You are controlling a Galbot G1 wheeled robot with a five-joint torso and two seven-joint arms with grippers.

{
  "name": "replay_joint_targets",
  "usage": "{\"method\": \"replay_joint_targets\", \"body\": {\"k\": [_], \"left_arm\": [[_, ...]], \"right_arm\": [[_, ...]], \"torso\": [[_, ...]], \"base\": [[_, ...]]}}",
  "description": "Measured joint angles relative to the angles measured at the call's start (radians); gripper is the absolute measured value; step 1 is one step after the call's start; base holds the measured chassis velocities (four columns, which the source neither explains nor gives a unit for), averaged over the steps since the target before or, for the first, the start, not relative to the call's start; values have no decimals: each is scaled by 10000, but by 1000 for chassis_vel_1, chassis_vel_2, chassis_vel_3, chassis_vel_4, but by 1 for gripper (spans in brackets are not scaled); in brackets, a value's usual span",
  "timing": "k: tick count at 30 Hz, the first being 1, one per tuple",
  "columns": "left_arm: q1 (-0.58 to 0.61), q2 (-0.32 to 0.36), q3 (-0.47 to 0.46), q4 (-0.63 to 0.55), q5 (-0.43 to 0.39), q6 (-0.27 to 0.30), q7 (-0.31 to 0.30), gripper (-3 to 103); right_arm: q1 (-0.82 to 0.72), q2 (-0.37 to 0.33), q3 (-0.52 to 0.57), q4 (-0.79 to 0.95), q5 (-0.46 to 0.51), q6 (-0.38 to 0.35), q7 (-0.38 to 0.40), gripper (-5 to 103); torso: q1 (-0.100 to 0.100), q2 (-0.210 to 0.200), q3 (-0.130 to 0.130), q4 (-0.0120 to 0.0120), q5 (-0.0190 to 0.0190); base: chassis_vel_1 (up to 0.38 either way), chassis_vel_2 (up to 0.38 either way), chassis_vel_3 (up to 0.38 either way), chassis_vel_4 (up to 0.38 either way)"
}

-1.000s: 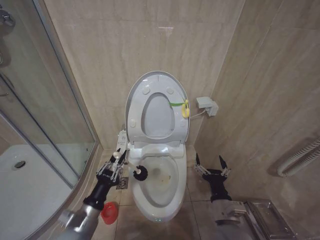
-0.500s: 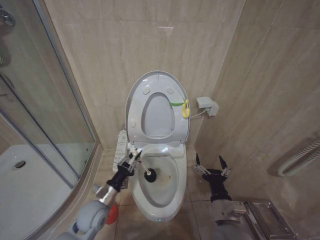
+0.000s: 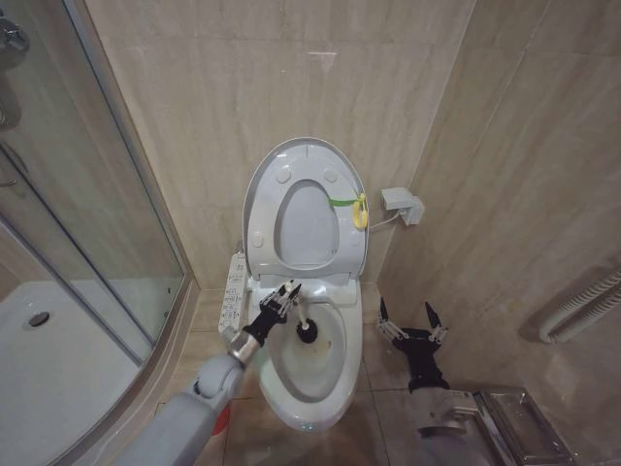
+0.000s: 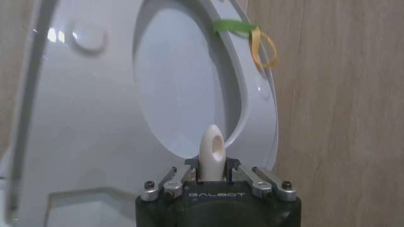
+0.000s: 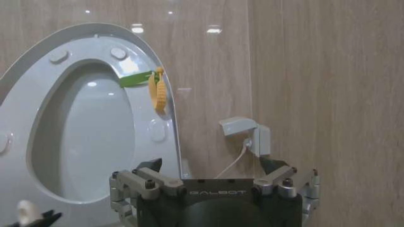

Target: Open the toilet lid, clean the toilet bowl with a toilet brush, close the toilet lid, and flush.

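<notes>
Over the toilet bowl [image 3: 315,364] the left hand [image 3: 282,300] grips the toilet brush [image 3: 305,328], its bristle head just beyond inside the bowl, while the right hand [image 3: 409,328] hangs spread open beside.

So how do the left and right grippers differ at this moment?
The left gripper is shut on the toilet brush, reaching over the toilet bowl; the right gripper is open and holds nothing. The left is at work above the bowl, while the right waits low beside the toilet near the wall. Both are dark with metal fingers.
</notes>
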Motion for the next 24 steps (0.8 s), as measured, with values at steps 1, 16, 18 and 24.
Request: {"method": "replay_joint_targets", "body": {"k": [1, 16, 18, 24], "left_arm": [[0, 0, 0, 0, 0, 0, 0, 26], [-1277, -1187, 955, 2271, 529, -592, 77, 26], [-1332, -1262, 1007, 2374, 544, -603, 76, 26], [-1387, -1388, 1067, 2313, 592, -543, 15, 26]], "right_arm": [[0, 0, 0, 0, 0, 0, 0, 100], [0, 0, 1, 0, 0, 0, 0, 100], [0, 0, 0, 0, 0, 0, 0, 100], [0, 0, 1, 0, 0, 0, 0, 100]], "torso": [[0, 0, 0, 0, 0], [0, 0, -1, -2, 0], [0, 0, 0, -1, 0], [0, 0, -1, -2, -1]], "base": [[0, 0, 0, 0], [0, 0, 0, 0], [0, 0, 0, 0], [0, 0, 0, 0]]}}
